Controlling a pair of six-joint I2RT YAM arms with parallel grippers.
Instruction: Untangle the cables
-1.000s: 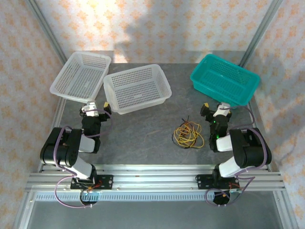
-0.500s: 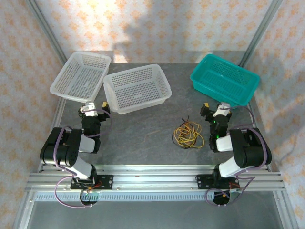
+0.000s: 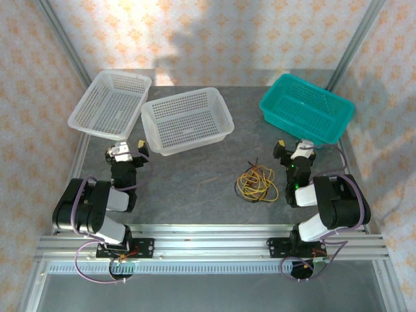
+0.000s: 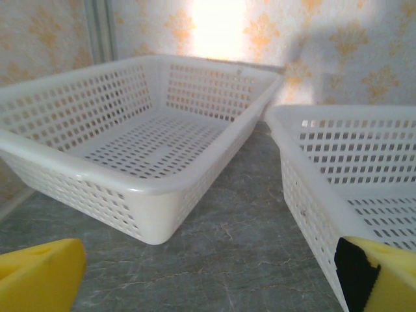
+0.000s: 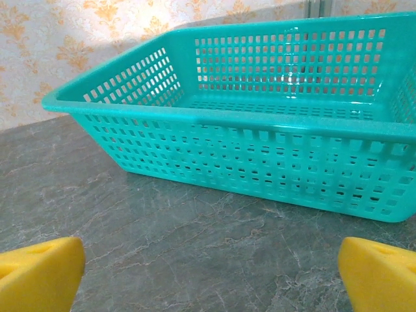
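A white basket (image 3: 190, 141) is sitting toward the back of the grey marbled counter (image 3: 195, 175). A second white basket (image 3: 125, 73) is lying just beside it on its left, and a teal basket (image 3: 294, 123) is standing well apart on its right.

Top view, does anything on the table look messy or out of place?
Only the cables: yellow, black and orange-red loops heaped in one tangle on the table, right of centre. Nothing else stands out.

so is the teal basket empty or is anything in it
Empty: the teal basket has a bare perforated floor from above and from the right wrist. The cables lie tangled on the table, outside it.
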